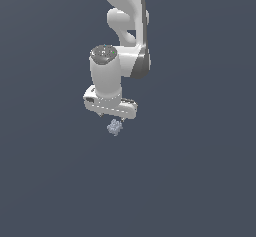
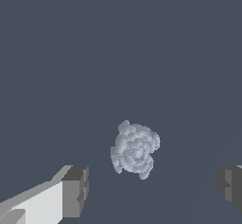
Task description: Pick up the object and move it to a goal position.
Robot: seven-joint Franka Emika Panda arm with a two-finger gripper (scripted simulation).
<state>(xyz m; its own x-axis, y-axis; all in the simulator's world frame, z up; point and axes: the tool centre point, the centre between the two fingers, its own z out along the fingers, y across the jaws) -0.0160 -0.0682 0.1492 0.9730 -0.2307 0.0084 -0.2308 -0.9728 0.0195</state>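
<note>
Single white Panda arm (image 1: pixel 125 26) hangs down over a plain dark grey-blue floor (image 1: pixel 200 181). Gripper (image 1: pixel 111 115) points downward, its white hand body tilted a bit, lower toward the exterior view's right.

Fingers spread wide. In the wrist view one grey pad (image 2: pixel 75 191) sits on a white finger, the other pad (image 2: pixel 230 187) is far across the frame, cut by the edge. Wide gap between them, nothing pinched, nothing touching either pad.

The object (image 2: pixel 135 149) is a small lumpy pale grey-blue blob with a knobbly surface. It lies in the gap between the two fingers, closer to the white-backed finger than to the other, clear of both. It sits beyond the fingertips, not level with the pads. In the exterior view the object (image 1: pixel 115 127) shows just under the hand body, right below the fingertips. Cannot tell if it rests on the floor or whether the tips have reached its height.

Around it: only bare floor, same flat colour everywhere. Nothing stands between fingers and object. Fingertips themselves barely visible in the exterior view, mostly hidden under the hand.
</note>
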